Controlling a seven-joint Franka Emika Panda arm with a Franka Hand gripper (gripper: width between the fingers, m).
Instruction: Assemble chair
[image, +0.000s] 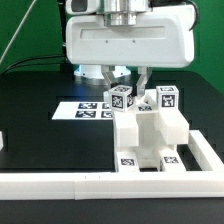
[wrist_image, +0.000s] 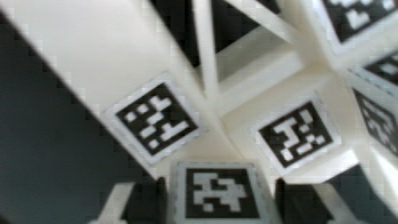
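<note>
The white chair (image: 150, 135) stands partly joined against the corner of the border rail, with tags on its front feet. Two tagged white posts rise from it. My gripper (image: 123, 84) hangs right above the exterior view's left post (image: 121, 99), one finger on each side, shut on it. The other post (image: 166, 98) stands free beside it. In the wrist view the gripped post's tagged end (wrist_image: 217, 192) fills the gap between my fingers (wrist_image: 135, 200), my gripper (wrist_image: 217, 203) pressing on it from both sides. More tagged chair faces (wrist_image: 157, 118) lie below.
The marker board (image: 85, 110) lies flat on the black table behind the chair. The long white L-shaped border rail (image: 60, 184) runs along the front and turns up the exterior view's right side (image: 207, 152). A small white piece (image: 2, 143) sits at the exterior view's left edge.
</note>
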